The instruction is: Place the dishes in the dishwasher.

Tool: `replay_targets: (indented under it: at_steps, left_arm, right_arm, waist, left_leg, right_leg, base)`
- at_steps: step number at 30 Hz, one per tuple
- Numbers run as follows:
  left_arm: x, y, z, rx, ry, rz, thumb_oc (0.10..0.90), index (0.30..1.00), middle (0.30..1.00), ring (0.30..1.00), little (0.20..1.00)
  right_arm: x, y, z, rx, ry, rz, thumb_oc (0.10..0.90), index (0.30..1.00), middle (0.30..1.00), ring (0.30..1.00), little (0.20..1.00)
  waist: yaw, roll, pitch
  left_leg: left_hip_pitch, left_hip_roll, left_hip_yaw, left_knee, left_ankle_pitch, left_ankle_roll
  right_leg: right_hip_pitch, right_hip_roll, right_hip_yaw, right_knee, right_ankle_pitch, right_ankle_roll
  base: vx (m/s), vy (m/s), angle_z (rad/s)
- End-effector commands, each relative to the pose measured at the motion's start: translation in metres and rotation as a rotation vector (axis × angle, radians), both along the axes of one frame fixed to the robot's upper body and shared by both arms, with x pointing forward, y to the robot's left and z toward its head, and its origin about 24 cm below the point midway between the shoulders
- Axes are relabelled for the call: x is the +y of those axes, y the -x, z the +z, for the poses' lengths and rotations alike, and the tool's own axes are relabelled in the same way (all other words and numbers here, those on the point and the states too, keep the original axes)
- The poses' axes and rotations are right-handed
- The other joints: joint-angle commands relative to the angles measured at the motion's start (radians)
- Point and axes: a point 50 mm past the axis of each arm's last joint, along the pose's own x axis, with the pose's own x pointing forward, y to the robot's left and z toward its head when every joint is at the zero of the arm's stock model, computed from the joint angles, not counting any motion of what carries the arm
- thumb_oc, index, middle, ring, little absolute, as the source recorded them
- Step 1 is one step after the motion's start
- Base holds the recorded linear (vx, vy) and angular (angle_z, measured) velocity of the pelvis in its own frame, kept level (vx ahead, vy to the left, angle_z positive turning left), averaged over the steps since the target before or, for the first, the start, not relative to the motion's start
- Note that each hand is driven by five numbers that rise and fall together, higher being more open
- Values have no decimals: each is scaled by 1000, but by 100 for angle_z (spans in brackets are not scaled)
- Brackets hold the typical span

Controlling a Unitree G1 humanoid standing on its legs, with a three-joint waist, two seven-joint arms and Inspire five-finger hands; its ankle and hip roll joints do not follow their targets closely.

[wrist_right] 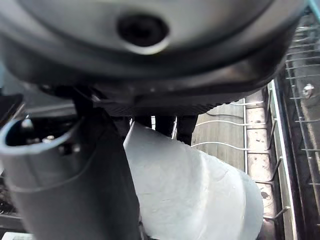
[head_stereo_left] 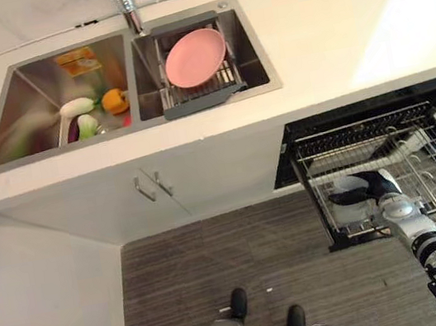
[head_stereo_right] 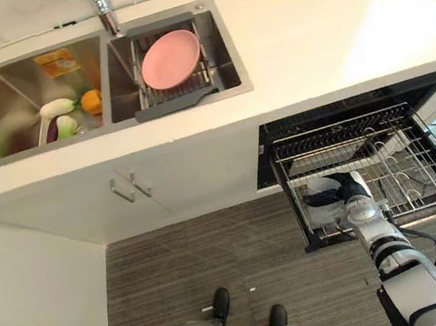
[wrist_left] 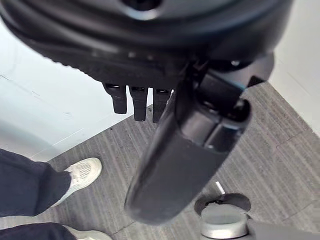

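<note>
A pink plate (head_stereo_left: 195, 57) lies on a dish rack (head_stereo_left: 190, 96) in the right basin of the sink (head_stereo_left: 257, 47). Right of the sink, below the counter, the dishwasher is open with its wire rack (head_stereo_left: 417, 150) pulled out. My right hand (head_stereo_left: 385, 185) is at the rack's front left corner, letting go of a white plate (wrist_right: 200, 195) between thumb and fingers; this white plate (head_stereo_right: 321, 196) sits low among the wires. My left hand (wrist_left: 185, 150) hangs above the floor, fingers relaxed and holding nothing.
The left basin holds a white radish (head_stereo_left: 75, 107), an orange item (head_stereo_left: 114, 101) and some green and purple pieces. A faucet (head_stereo_left: 128, 11) stands behind the sink. Cabinet doors (head_stereo_left: 153, 186) lie under it. A person's white shoe (wrist_left: 80, 172) is on the striped floor.
</note>
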Motion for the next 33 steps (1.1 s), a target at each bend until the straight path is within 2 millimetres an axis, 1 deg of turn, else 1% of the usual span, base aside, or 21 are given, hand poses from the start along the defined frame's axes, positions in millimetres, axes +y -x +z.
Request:
replay_targets:
  at_steps: [1, 6, 8, 9, 10, 13, 16, 19, 20, 21, 22, 23, 24, 25, 27, 28, 29, 30, 31, 32, 33]
  left_arm:
    - [23, -41, 16, -121, -101, -64, 800, 900, 900, 900, 900]
    - [1, -65, 15, -196, -46, -112, 800, 900, 900, 900, 900]
    - [-6, -75, 16, -222, -31, -153, 800, 900, 900, 900, 900]
    - [-9, -80, 17, -239, -23, -161, 800, 900, 900, 900, 900]
    - [-11, -81, 17, -240, -19, -162, 800, 900, 900, 900, 900]
    - [-12, -79, 16, -229, -14, -165, 800, 900, 900, 900, 900]
    - [-10, -69, 12, -180, -23, -157, 800, 900, 900, 900, 900]
    - [-3, -57, 10, -132, -37, -123, 800, 900, 900, 900, 900]
    - [0, -54, 10, -118, -41, -115, 800, 900, 900, 900, 900]
    - [3, -54, 10, -114, -43, -103, 800, 900, 900, 900, 900]
    - [6, -54, 11, -109, -43, -100, 800, 900, 900, 900, 900]
    - [6, -54, 11, -109, -43, -100, 800, 900, 900, 900, 900]
    - [16, -57, 15, -95, -58, -116, 800, 900, 900, 900, 900]
    - [16, -60, 16, -97, -56, -127, 800, 900, 900, 900, 900]
    - [14, -60, 15, -99, -51, -123, 800, 900, 900, 900, 900]
    - [12, -60, 15, -101, -45, -127, 800, 900, 900, 900, 900]
    - [12, -61, 15, -100, -44, -138, 800, 900, 900, 900, 900]
    - [12, -60, 15, -95, -47, -148, 800, 900, 900, 900, 900]
    - [1, -60, 11, -102, -37, -169, 800, 900, 900, 900, 900]
    - [1, -60, 11, -102, -37, -169, 800, 900, 900, 900, 900]
    - [-1, -57, 10, -103, -31, -157, 800, 900, 900, 900, 900]
  right_arm:
    - [-5, -35, 53, -208, 88, 51, 800, 900, 900, 900, 900]
    - [-5, -39, 60, -245, 74, 42, 800, 900, 900, 900, 900]
    - [-4, -44, 70, -278, 79, 60, 800, 900, 900, 900, 900]
    - [-1, -48, 79, -316, 73, 76, 800, 900, 900, 900, 900]
    - [0, -50, 83, -335, 70, 86, 800, 900, 900, 900, 900]
    - [1, -50, 85, -342, 66, 95, 800, 900, 900, 900, 900]
    - [1, -50, 85, -351, 29, 89, 800, 900, 900, 900, 900]
    - [2, -45, 73, -330, -33, 61, 800, 900, 900, 900, 900]
    - [0, -39, 60, -284, -66, 22, 800, 900, 900, 900, 900]
    - [-4, -29, 40, -212, -131, -41, 800, 900, 900, 900, 900]
    - [-7, -22, 28, -142, -146, -52, 800, 900, 900, 900, 900]
    - [-7, -22, 28, -142, -147, -52, 800, 900, 900, 900, 900]
    - [-14, -24, 30, -31, -29, 27, 800, 900, 900, 900, 900]
    - [-18, -23, 30, 0, 4, 7, 800, 900, 900, 900, 900]
    - [-20, -21, 26, -3, -25, -43, 800, 900, 900, 900, 900]
    - [-21, -16, 19, 28, -26, -53, 800, 900, 900, 900, 900]
    - [-21, -14, 17, 67, 5, -27, 800, 900, 900, 900, 900]
    - [-20, -21, 25, 55, 39, -4, 800, 900, 900, 900, 900]
    - [-11, -44, 56, -116, 128, 41, 800, 900, 900, 900, 900]
    - [-11, -44, 56, -116, 128, 41, 800, 900, 900, 900, 900]
    - [-6, -35, 43, -133, 56, 17, 800, 900, 900, 900, 900]
  waist:
    - [30, -117, -48]
    - [25, -134, -56]
    - [18, -138, -58]
    - [11, -139, -59]
    - [7, -138, -59]
    - [1, -135, -61]
    - [-10, -129, -63]
    - [-17, -121, -63]
    - [-17, -119, -62]
    - [-14, -119, -62]
    - [-10, -120, -62]
    - [-11, -120, -61]
    - [-1, -126, -63]
    - [2, -129, -62]
    - [4, -130, -59]
    - [6, -129, -58]
    - [10, -130, -58]
    - [11, -130, -59]
    - [2, -126, -52]
    - [2, -126, -52]
    - [-1, -122, -51]
  left_leg:
    - [22, -5, 77, 1, -51, -54]
    - [31, -4, 76, 1, -56, -51]
    - [35, -1, 82, 1, -57, -51]
    - [39, 1, 89, 1, -58, -51]
    - [41, 3, 94, 1, -58, -51]
    - [47, 6, 101, 1, -60, -51]
    - [53, 11, 110, 1, -62, -50]
    - [56, 16, 122, 1, -63, -50]
    - [58, 18, 125, 1, -63, -50]
    - [59, 20, 125, 1, -63, -51]
    - [58, 21, 125, 1, -62, -52]
    - [59, 21, 125, 1, -62, -52]
    - [57, 22, 119, 1, -60, -56]
    - [56, 23, 116, 1, -60, -57]
    - [53, 22, 111, 1, -57, -56]
    - [51, 21, 108, 1, -56, -56]
    - [50, 20, 105, 1, -55, -56]
    - [49, 19, 103, 1, -55, -56]
    - [49, 17, 104, 1, -54, -53]
    - [49, 17, 104, 1, -54, -53]
    - [49, 16, 104, 1, -55, -51]
  right_leg:
    - [51, -64, 8, 13, -44, 81]
    - [59, -65, 8, 13, -42, 82]
    - [58, -64, 16, 13, -40, 83]
    - [58, -63, 26, 13, -37, 82]
    - [59, -62, 31, 13, -37, 82]
    - [58, -61, 41, 13, -34, 81]
    - [56, -58, 51, 13, -32, 80]
    - [50, -54, 60, 13, -30, 79]
    - [49, -52, 63, 13, -30, 78]
    - [49, -52, 63, 13, -29, 77]
    - [49, -50, 62, 13, -29, 77]
    - [49, -50, 62, 13, -29, 77]
    - [49, -47, 54, 13, -31, 74]
    - [50, -46, 50, 13, -32, 73]
    - [51, -45, 47, 13, -33, 73]
    - [51, -45, 44, 13, -33, 73]
    - [51, -45, 40, 13, -34, 73]
    - [51, -45, 37, 13, -35, 73]
    - [51, -47, 40, 13, -30, 76]
    - [51, -47, 40, 13, -30, 76]
    - [51, -48, 42, 13, -29, 77]
  base:
    - [0, 0, 0]
    - [-2, 2, 6]
    - [-3, 4, 2]
    - [-26, 16, -7]
    - [-34, 16, -11]
    - [-13, 3, -12]
    - [-24, -1, -13]
    - [-27, 7, -15]
    - [-30, -4, -12]
    - [-25, -13, -14]
    - [-14, -14, -15]
    - [-3, -37, -11]
    - [1, -43, -3]
    - [3, -49, 2]
    - [-2, -18, 7]
    - [-2, -12, 9]
    - [4, -12, 6]
    - [-11, 12, 4]
    - [0, 0, 0]
    - [-24, 31, 4]
    - [-2, 17, 3]
